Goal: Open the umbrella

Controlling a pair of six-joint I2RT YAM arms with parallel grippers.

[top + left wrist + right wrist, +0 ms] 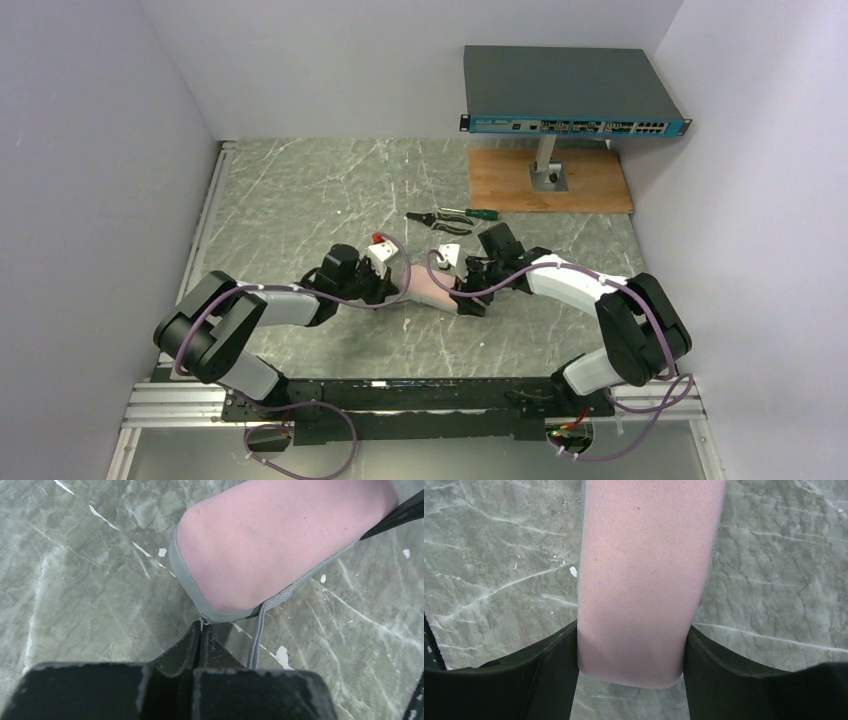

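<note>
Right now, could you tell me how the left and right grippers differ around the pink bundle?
The left gripper is pinched shut; the right gripper stands wide. The left gripper's tips meet at the pink bundle's grey-trimmed end; the right gripper clasps its body from both sides. Both have black fingers.

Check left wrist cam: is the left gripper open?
No, the left gripper is shut, its tips pressed together right at the grey edge of the umbrella.

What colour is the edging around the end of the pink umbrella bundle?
Grey-green edging, with a matching cord beside it; the left wrist view shows it best.
</note>
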